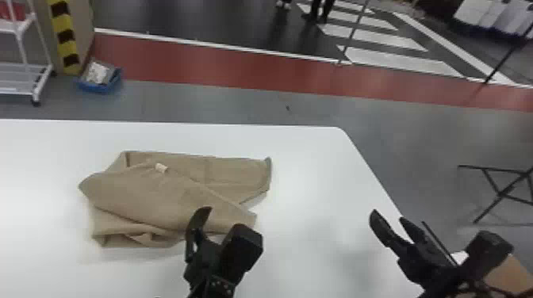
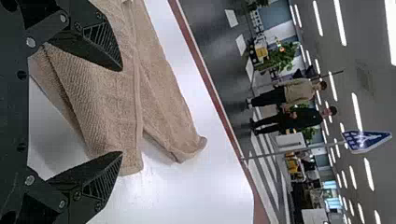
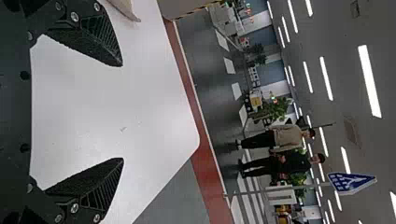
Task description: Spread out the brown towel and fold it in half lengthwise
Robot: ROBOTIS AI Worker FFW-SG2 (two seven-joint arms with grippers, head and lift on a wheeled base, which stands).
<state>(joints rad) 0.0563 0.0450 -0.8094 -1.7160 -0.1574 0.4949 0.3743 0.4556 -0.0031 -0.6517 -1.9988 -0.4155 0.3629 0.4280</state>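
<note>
Left tool: the black gripper [image 1: 201, 222], in front of the towel's near right part in the head view; its two flat fingers are spread wide, with towel cloth visible in the gap. Whether a finger touches the cloth, I cannot tell.
Right tool: the matching gripper [image 1: 388, 217], at the right side of the tabletop and well apart from the towel; its fingers are also wide apart, with nothing held between them.
Brown towel: a tan-brown terry cloth [image 1: 174, 194], lying rumpled in overlapping layers on the left and middle of the tabletop. The upper layer slants across the others, its narrow end pointing right; another flap sticks out behind it, also to the right. Small creases bunch along the near edge.
Towel tag: a small white label [image 1: 161, 168] at the far edge of the upper layer.
Tabletop: smooth and white [image 1: 309, 158], with a rounded far right corner.
Floor beyond: grey, crossed by a red strip [image 1: 206, 63] with a white border; white crossing stripes [image 1: 396, 61] lie past it.
Far left: a white wheeled rack [image 1: 23, 93], a yellow-and-black striped post [image 1: 63, 35] and a blue bin [image 1: 99, 87] holding items.
Far right: a black metal frame [image 1: 503, 194] on the floor.
</note>
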